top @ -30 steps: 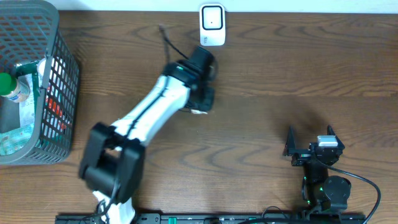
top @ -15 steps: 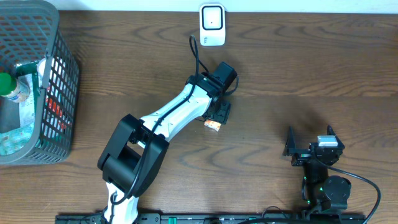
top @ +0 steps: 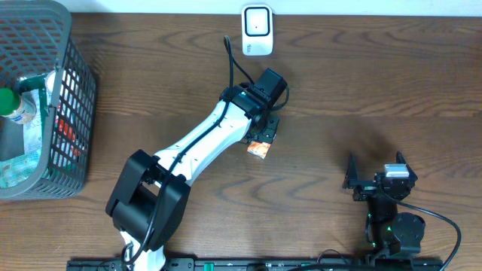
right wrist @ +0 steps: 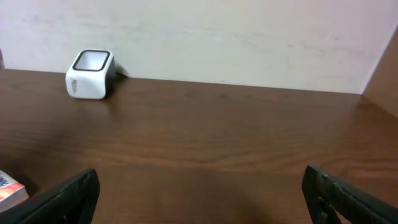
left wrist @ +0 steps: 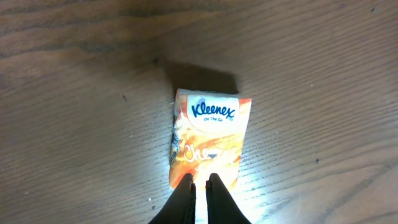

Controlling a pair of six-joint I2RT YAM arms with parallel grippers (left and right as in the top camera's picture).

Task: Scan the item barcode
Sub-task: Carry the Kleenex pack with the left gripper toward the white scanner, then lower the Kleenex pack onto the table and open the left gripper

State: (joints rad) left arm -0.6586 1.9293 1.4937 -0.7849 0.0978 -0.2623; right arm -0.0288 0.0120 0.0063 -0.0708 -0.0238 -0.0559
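The item, an orange and white Kleenex tissue pack (top: 260,149), lies flat on the wooden table, logo side up (left wrist: 208,140). My left gripper (top: 265,132) hovers just above its near edge. In the left wrist view its black fingers (left wrist: 199,182) are pressed nearly together and hold nothing. The white barcode scanner (top: 256,30) stands at the table's back edge, well behind the pack, and also shows far left in the right wrist view (right wrist: 90,74). My right gripper (top: 375,160) rests at the front right, jaws wide apart (right wrist: 200,175) with nothing between them.
A grey plastic basket (top: 75,90) stands at the far left holding a green-capped bottle (top: 9,102) and other goods. A black cable (top: 235,64) loops behind the left wrist. A pale wall (right wrist: 249,37) rises behind the table.
My left arm swung right and toward the front, away from the scanner. The tissue pack came to lie on the table, and the left fingers have closed together above it. The right arm stayed still.
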